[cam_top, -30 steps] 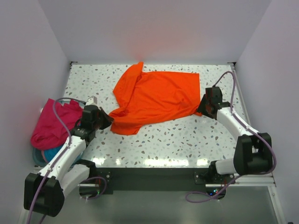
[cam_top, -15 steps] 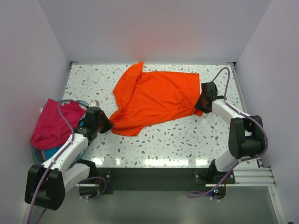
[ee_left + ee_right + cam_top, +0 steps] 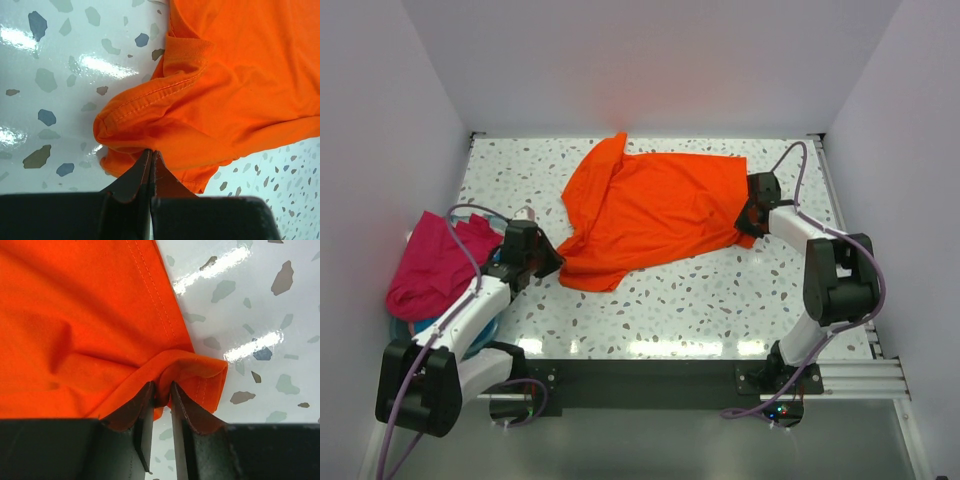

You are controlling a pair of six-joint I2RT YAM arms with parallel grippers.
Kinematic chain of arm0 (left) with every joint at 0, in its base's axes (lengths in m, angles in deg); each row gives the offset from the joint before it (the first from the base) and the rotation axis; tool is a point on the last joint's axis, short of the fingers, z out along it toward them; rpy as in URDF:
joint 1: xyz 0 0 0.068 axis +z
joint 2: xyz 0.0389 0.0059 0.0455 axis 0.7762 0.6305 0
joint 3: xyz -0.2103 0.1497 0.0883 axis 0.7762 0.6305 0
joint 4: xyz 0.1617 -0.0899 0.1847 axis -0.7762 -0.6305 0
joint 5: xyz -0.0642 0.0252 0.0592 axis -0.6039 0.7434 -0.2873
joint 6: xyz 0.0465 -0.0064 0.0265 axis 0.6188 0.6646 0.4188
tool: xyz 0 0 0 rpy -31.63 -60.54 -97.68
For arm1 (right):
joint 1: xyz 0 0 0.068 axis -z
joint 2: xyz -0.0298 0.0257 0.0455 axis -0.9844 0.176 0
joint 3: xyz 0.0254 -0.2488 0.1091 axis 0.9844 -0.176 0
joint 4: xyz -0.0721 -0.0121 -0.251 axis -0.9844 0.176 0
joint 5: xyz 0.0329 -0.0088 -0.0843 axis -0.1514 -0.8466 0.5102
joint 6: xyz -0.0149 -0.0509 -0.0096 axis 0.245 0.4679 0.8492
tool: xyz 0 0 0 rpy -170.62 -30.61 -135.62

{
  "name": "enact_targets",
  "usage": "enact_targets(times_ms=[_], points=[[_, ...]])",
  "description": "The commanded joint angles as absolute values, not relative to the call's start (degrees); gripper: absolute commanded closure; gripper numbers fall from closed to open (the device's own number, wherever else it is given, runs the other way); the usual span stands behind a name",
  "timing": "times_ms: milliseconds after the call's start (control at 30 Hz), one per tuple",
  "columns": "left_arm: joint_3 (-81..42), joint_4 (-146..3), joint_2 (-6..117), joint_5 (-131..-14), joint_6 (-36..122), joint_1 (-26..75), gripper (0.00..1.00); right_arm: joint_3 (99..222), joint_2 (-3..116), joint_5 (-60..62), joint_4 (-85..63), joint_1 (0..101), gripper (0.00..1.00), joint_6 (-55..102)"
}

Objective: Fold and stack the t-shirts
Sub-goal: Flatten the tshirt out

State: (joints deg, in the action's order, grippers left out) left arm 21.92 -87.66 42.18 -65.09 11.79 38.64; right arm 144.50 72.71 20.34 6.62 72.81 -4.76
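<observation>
An orange t-shirt (image 3: pixel 655 210) lies spread and rumpled on the speckled table. My left gripper (image 3: pixel 552 262) is shut on its near left edge, a bunched hem fold (image 3: pixel 150 135) rising from the closed tips. My right gripper (image 3: pixel 744 222) is shut on the shirt's right corner, a pinch of cloth (image 3: pixel 182 370) between the jaws. A magenta-pink shirt (image 3: pixel 435 262) is heaped at the left over teal-blue cloth (image 3: pixel 420 330).
The pink heap sits in a pale blue tub (image 3: pixel 402 338) at the table's left edge. White walls close the back and both sides. Bare speckled table (image 3: pixel 720 300) lies in front of the orange shirt.
My right gripper has moved in toward the shirt's right corner and closed on it. My left gripper has shifted slightly at the shirt's near left edge.
</observation>
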Motion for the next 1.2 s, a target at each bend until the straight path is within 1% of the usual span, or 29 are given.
enact_targets(times_ms=[0, 67, 167, 233, 367, 400, 467, 500, 567, 600, 667, 700, 767, 800, 833, 933, 1033, 1167], points=[[19.02, -85.76, 42.17, -64.34, 13.39, 39.22, 1.00, 145.07, 70.78, 22.14, 4.33, 72.92, 0.81, -5.47], [18.41, -86.55, 41.65, -64.34, 13.57, 39.22, 1.00, 144.63, 68.42, 22.76, 4.94, 73.01, 0.91, -5.20], [16.83, -88.31, 40.24, -64.34, 13.74, 39.83, 1.00, 144.81, 65.25, 23.37, 7.05, 73.00, 0.98, -4.06], [14.98, -89.62, 38.92, -64.42, 13.92, 40.54, 1.00, 145.07, 61.21, 23.90, 9.51, 73.00, 1.00, -2.83], [9.02, -95.95, 33.66, -64.42, 15.06, 42.03, 1.00, 145.95, 52.08, 25.13, 15.47, 73.18, 1.00, -0.90], [5.78, -97.09, 32.69, -64.34, 15.15, 42.38, 1.00, 146.30, 48.05, 25.74, 16.71, 73.18, 1.00, -0.20], [1.99, -100.87, 29.80, -64.16, 15.59, 42.47, 1.00, 148.58, 44.43, 26.18, 20.74, 73.27, 1.00, 0.77], [-2.03, -102.10, 28.99, -64.25, 15.68, 42.47, 1.00, 149.72, 42.50, 26.97, 22.16, 73.36, 1.00, 1.56], [-6.62, -105.44, 27.41, -64.25, 15.85, 42.47, 1.00, 154.20, 38.01, 27.33, 26.47, 73.27, 1.00, 2.53], [-11.43, -106.50, 27.06, -64.16, 15.94, 42.47, 1.00, 155.95, 36.69, 27.50, 27.87, 73.36, 1.00, 3.49], [-16.46, -108.79, 26.44, -64.25, 16.03, 42.47, 1.00, 162.28, 33.70, 27.85, 31.90, 73.36, 1.00, 4.20], [-21.45, -109.23, 26.44, -64.33, 15.85, 42.47, 1.00, 164.65, 33.08, 27.86, 33.06, 73.36, 1.00, 4.90], [-26.66, -110.11, 27.31, -64.86, 15.59, 42.47, 1.00, 171.94, 31.76, 27.68, 35.69, 73.36, 1.00, 5.52], [-31.73, -110.20, 28.01, -65.38, 15.41, 42.47, 1.00, 174.58, 31.75, 27.68, 36.41, 73.36, 1.00, 6.39], [-34.13, -110.37, 28.71, -65.82, 15.07, 42.47, 1.00, 179.82, 31.93, 27.42, 36.93, 73.36, 1.00, 6.83], [-41.87, -109.76, 32.23, -66.44, 14.80, 42.47, 1.00, 188.54, 34.38, 26.98, 37.82, 73.36, 1.00, 8.94], [-46.28, -107.93, 36.45, -66.01, 14.80, 42.47, 1.00, 194.35, 39.03, 26.19, 36.86, 73.27, 1.00, 10.88], [-48.74, -102.39, 44.96, -66.70, 14.89, 42.47, 1.00, 194.64, 44.05, 24.17, 29.93, 73.36, 1.00, 11.93]])
